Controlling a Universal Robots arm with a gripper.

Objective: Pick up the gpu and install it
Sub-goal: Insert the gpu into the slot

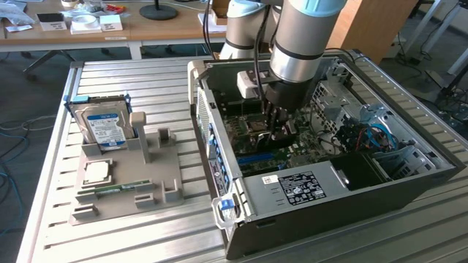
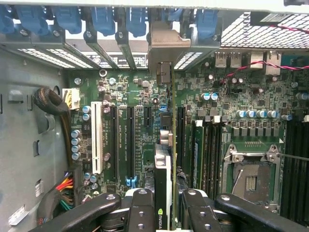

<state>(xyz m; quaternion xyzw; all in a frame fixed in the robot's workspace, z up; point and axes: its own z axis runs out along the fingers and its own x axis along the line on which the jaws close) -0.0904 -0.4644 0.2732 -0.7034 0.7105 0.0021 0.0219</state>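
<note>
The gpu (image 2: 163, 169) is a thin black card seen edge-on, standing upright over the green motherboard (image 2: 120, 96). Its silver bracket (image 2: 166, 43) sits against the rear slot openings of the case. My gripper (image 2: 164, 212) is shut on the card's top edge, with a black finger (image 2: 140, 208) on either side. In the exterior view the gripper (image 1: 278, 129) reaches down into the open computer case (image 1: 329, 197), low over the motherboard. I cannot tell whether the card's edge is seated in a slot.
Black expansion slots (image 2: 130, 140), a white slot (image 2: 98, 140) and memory slots (image 2: 198, 154) flank the card; an empty CPU socket (image 2: 248, 181) lies beside them. A grey fixture (image 1: 124, 186) beside the case holds a hard drive (image 1: 106, 126), a CPU (image 1: 97, 171) and a memory stick (image 1: 117, 188).
</note>
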